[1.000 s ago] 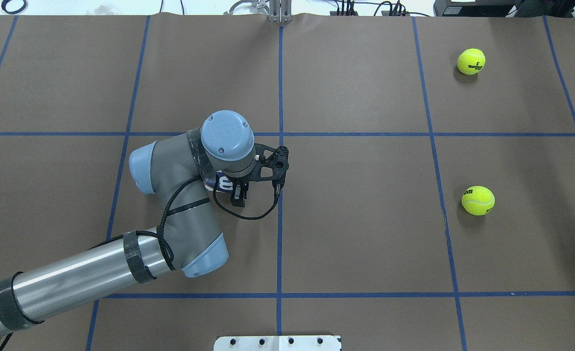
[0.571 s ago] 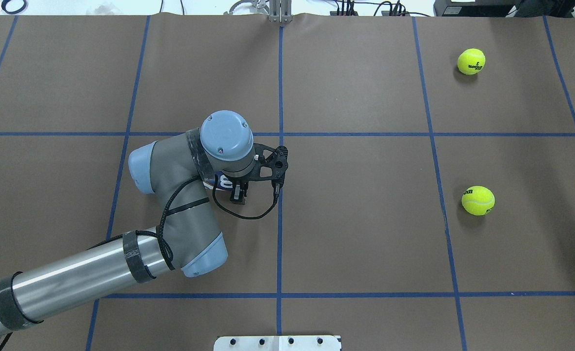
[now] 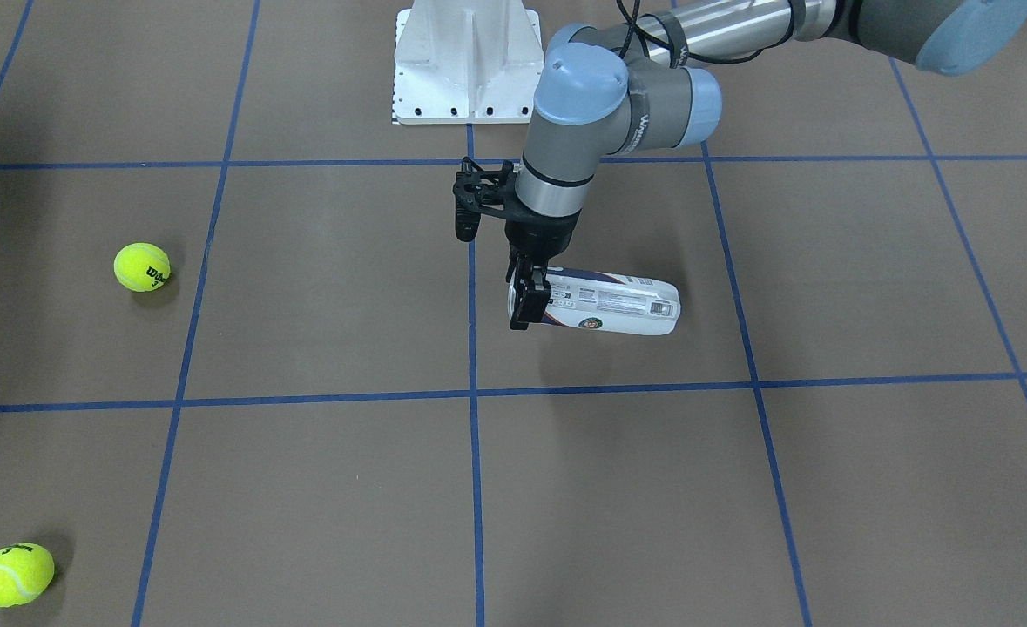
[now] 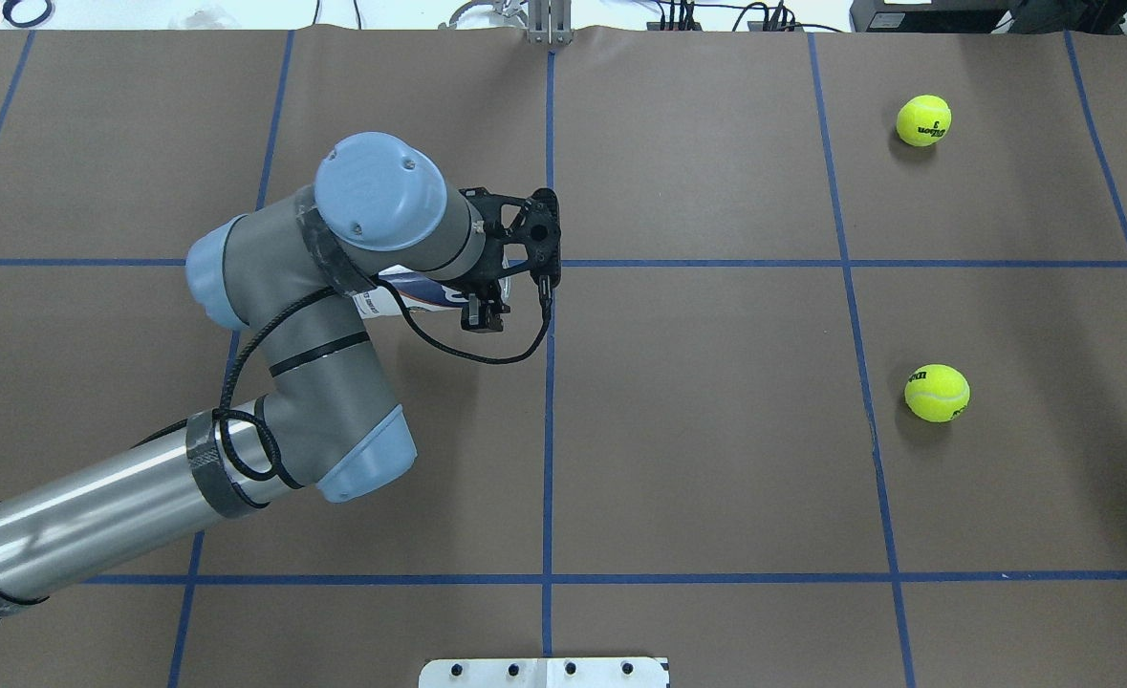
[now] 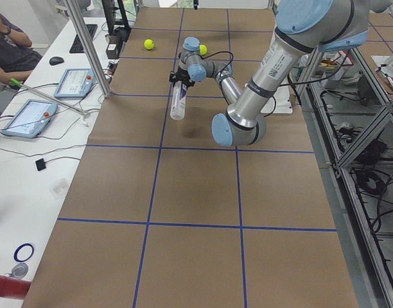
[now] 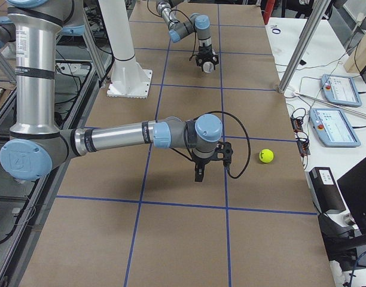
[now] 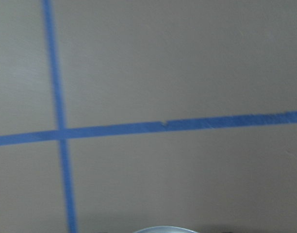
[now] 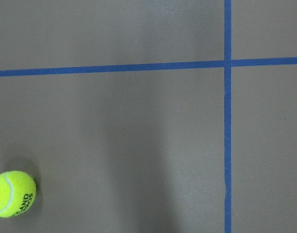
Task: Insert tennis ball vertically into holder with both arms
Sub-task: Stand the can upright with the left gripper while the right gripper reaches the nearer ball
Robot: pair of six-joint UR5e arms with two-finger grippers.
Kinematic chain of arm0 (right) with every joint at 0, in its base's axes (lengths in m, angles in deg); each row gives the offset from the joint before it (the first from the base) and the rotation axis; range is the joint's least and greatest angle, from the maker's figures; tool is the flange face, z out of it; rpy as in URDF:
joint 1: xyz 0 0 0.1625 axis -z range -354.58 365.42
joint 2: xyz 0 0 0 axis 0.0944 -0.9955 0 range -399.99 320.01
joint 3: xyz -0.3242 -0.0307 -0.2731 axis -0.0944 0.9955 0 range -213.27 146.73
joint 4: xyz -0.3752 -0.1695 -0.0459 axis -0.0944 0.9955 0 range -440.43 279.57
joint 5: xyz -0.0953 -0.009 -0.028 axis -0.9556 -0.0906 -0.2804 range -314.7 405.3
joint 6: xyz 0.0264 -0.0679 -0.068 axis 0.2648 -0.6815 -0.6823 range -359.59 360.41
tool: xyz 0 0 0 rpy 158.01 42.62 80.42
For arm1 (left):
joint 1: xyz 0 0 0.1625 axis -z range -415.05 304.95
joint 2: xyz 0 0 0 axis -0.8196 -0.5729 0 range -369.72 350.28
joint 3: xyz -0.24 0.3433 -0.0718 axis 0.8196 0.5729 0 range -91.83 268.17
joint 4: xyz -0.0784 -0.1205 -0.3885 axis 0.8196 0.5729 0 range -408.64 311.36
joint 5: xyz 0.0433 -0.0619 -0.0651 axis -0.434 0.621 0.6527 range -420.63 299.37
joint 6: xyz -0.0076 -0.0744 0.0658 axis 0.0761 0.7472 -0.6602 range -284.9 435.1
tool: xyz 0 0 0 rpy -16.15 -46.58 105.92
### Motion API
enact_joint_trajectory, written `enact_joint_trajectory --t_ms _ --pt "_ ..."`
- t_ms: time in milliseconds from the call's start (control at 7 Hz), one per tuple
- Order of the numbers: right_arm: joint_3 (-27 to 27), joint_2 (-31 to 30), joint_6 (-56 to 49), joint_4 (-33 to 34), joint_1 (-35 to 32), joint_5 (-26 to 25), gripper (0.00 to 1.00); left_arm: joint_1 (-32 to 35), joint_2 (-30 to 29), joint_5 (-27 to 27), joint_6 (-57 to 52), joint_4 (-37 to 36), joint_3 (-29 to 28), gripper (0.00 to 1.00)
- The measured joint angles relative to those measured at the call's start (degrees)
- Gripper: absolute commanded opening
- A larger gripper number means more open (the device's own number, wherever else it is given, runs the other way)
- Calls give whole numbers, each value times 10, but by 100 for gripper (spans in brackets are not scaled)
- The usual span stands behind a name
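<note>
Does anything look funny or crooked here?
Yes. The tennis-ball can hangs sideways in the left gripper, pinched at one end, not upright. Both tennis balls sit far off on the table.

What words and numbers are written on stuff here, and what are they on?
"Wilson" and "3": far tennis ball.
"Wilson": near tennis ball.
"LAND", part of a longer word: ball in the right wrist view.
Print and barcode numbers on the holder: too small to read.
Lettering on the left arm: blurred.

The far tennis ball [image 4: 923, 120] reads "Wilson 3" and the near tennis ball [image 3: 141, 266] "Wilson".
</note>
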Motion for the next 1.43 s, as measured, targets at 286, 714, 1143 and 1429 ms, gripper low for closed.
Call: enact_joint_trajectory --t_ms 286,714,1143,1429 --pt "3 7 130 -95 56 -20 100 3 66 -4 163 281 -12 71" --pt "2 15 359 -250 167 -62 100 -2 82 -86 316 560 -50 64" --pt "0 46 474 -273 268 -86 100 -26 67 -173 334 655 -55 64" --pt "3 36 486 -273 329 -119 100 -39 50 -203 334 669 -66 63"
